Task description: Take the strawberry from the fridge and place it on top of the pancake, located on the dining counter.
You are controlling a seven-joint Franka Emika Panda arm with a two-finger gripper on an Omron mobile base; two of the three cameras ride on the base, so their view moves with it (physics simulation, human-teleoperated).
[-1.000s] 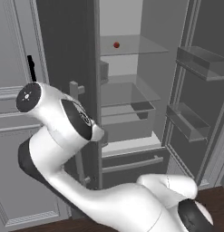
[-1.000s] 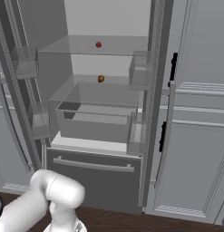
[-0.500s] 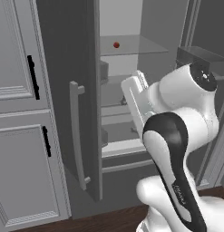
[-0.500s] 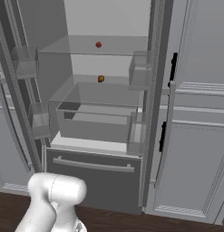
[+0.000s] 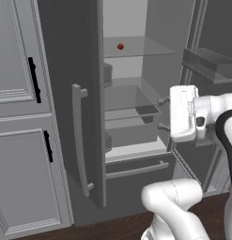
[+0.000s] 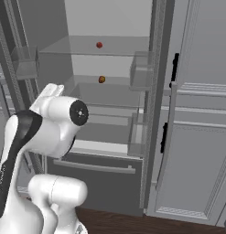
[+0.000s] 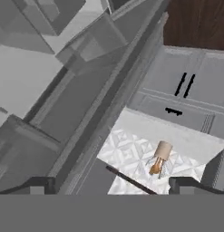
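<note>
The gripper [image 5: 160,114] stands with its jaws spread wide and nothing between them, two short fingers poking leftward from the white hand toward the open fridge [image 5: 131,101], at about three o'clock in the left base view. In the hand view the two dark tips [image 7: 38,185] sit far apart at the bottom. The hand is level with the lower shelves and drawer box, well below the target. The strawberry [image 5: 120,46] lies on the upper clear glass shelf at roughly half past ten from the hand, toward the back of the pale interior; in the right base view the same berry [image 6: 99,45] shows as a small dark-red rounded dot, with an orange-brown item [image 6: 101,79] on the shelf just beneath it. Judging from here, the risks are confusing the two small round items, or clipping the glass shelf edge or a door bin [image 5: 209,62] while rising, since the arm is folded close to the open doors. A berry that small could also roll away if a finger nudges it before closing.
</note>
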